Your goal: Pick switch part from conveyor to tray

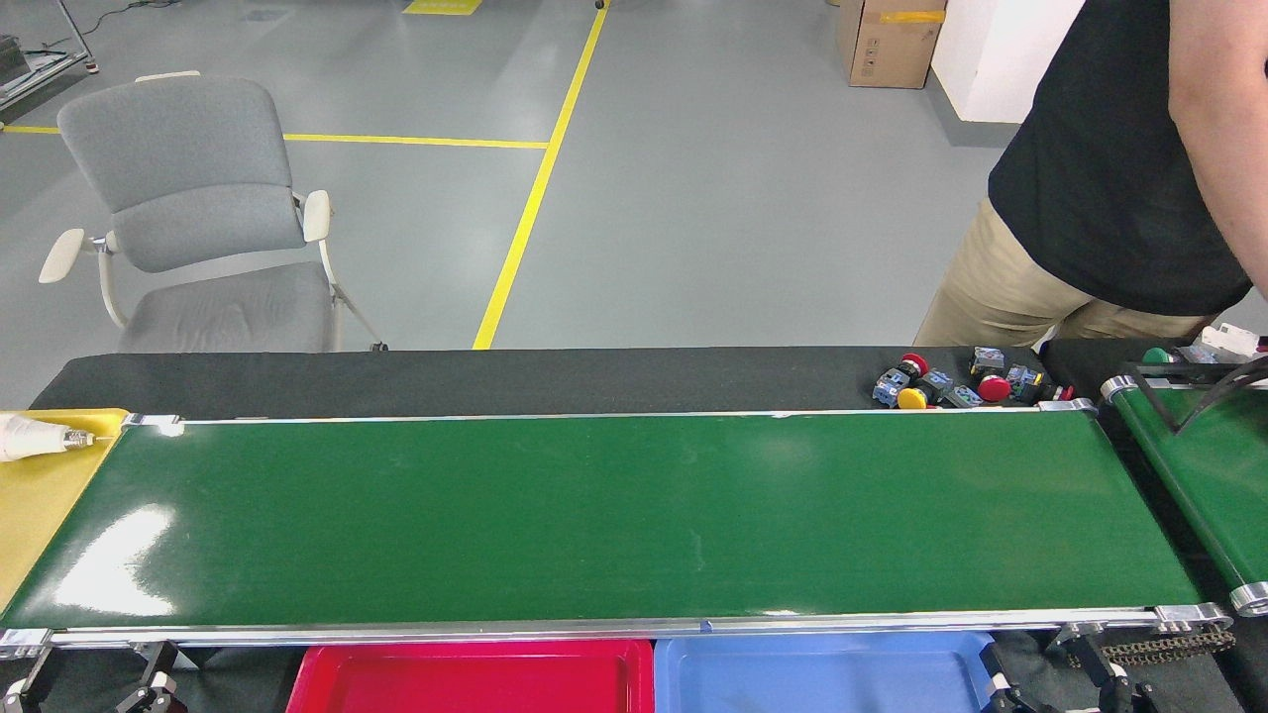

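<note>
The conveyor (594, 515) is a wide, glossy dark-green belt with silver rails, and nothing lies on it. A heap of switch parts (956, 381) with red, yellow and blue pieces sits on the black strip behind its far right corner. A red tray (475, 659) and a blue tray (812, 659) lie under the near rail. Only the black fingertips of my left gripper (87, 688) and right gripper (1055, 683) poke in at the bottom edge. Each pair stands spread apart and holds nothing.
A person in a black shirt (1109, 168) stands at the back right, beside a narrower green belt (1209, 475) with a black guide bar. A yellow surface (40, 485) with a white tool lies at the left. A grey chair (198, 218) stands behind the conveyor.
</note>
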Motion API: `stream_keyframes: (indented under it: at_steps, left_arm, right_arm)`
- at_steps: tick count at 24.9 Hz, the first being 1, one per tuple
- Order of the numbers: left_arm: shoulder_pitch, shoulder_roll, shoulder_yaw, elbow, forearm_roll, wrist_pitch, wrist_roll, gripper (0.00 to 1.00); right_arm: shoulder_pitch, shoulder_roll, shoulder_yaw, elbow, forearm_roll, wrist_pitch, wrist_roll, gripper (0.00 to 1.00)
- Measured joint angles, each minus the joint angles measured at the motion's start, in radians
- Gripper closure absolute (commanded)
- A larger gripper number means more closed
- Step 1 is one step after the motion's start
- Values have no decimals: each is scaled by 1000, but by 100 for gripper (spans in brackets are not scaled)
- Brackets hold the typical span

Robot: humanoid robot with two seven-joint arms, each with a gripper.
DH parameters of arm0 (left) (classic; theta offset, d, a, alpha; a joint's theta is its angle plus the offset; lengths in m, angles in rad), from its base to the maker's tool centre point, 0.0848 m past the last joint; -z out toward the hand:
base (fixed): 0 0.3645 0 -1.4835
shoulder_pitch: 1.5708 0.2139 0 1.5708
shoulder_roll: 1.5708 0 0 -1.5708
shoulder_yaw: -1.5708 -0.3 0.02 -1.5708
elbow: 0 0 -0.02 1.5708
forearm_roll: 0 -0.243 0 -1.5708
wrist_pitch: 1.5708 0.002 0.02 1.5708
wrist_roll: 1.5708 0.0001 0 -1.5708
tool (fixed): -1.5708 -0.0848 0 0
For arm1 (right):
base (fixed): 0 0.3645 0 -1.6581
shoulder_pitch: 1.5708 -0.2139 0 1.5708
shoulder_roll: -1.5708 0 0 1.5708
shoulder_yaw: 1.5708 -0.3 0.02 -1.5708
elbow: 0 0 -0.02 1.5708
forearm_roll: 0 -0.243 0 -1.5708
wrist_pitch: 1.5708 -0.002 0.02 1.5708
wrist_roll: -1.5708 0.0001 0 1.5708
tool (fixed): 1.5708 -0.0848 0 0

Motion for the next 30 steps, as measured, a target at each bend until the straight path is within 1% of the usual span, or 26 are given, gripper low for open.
stream_keyframes:
  at_steps: [4, 9, 15, 23, 30]
  left_arm:
    - [45, -2, 9, 4, 0, 1, 0, 0]
    - [51, -2, 24, 2, 0, 3, 0, 0]
    - [51, -5, 34, -1, 0, 4, 0, 0]
    - [63, -82, 62, -45, 0, 7, 0, 0]
    - [78, -103, 63, -64, 0, 7, 1, 0]
  right_arm:
    - [0, 0, 0, 0, 0, -9, 0, 1]
    - [0, -1, -16, 0, -13, -10, -2, 1]
    - [0, -1, -21, 0, -16, -11, -48, 1]
    - [0, -9, -25, 1, -16, -11, -52, 1]
    - [0, -9, -23, 1, -16, -13, -52, 1]
